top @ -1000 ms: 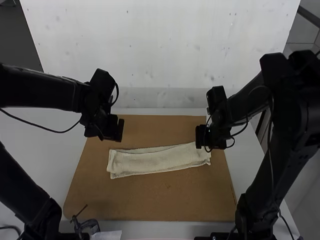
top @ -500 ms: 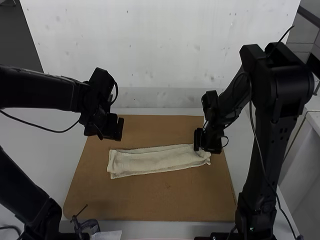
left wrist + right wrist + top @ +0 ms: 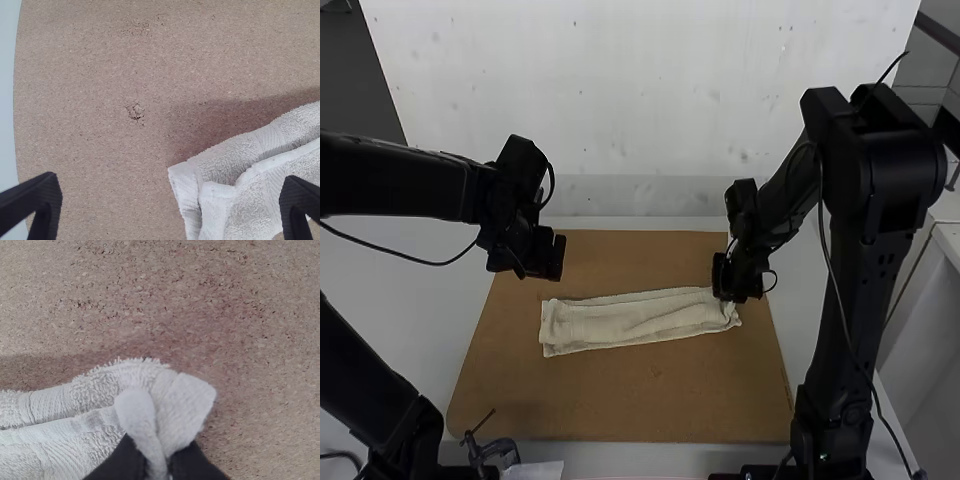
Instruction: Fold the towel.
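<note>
towel [image 3: 635, 320] on the brown board [image 3: 620, 400], pale and folded lengthwise into a long strip. lies crosswise, a little nearer the board's far edge than its near one, right end close to the right edge, left end farther in from the left edge. slants slightly, right end set farther forward. shows staggered layers along the far side, with ribbed woven bands in the cloth.

at the towel's right end, the right gripper [image 3: 725, 290]: fingers [image 3: 195, 462] pressed together on a gathered bit of cloth at the far corner, with the pinched part puckered up into small folds.

toward the board's far left corner, the left gripper [image 3: 556, 258], over the board and apart from the towel. in the left wrist view, fingers [image 3: 42, 205] spread wide, with part of the towel's left end between.

under the board, the white table [image 3: 420, 330]. by the board's near left corner, a metal clamp [image 3: 498, 453], with a white sheet [image 3: 536, 471] just beside.
</note>
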Available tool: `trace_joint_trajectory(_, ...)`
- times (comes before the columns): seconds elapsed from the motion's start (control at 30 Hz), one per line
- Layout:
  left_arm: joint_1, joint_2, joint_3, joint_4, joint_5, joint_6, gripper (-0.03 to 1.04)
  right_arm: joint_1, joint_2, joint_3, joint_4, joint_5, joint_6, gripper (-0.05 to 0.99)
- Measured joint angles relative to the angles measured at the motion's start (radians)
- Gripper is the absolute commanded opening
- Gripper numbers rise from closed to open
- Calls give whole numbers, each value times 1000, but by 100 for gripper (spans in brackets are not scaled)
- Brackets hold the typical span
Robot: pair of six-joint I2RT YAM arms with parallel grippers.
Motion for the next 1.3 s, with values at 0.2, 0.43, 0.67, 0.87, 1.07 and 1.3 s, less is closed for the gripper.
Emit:
trace_joint_trajectory(0.2,0,-1,-27,0,0,0,97,-180,-44,-19,-41,9,-80,2)
trace_joint_trajectory(0.43,0,-25,-49,0,0,0,97,-389,-67,-14,-42,10,-196,2)
trace_joint_trajectory(0.67,0,-39,-71,0,0,0,97,-404,-82,15,-79,14,-237,2)
trace_joint_trajectory(0.87,15,-66,-74,0,0,5,97,-130,-176,5,-139,52,-161,2)
trace_joint_trajectory(1.07,50,-76,-84,0,0,15,97,227,-185,30,-205,119,-40,2)
trace_joint_trajectory(1.3,75,-82,-103,-1,0,26,97,423,-59,200,-259,177,80,2)
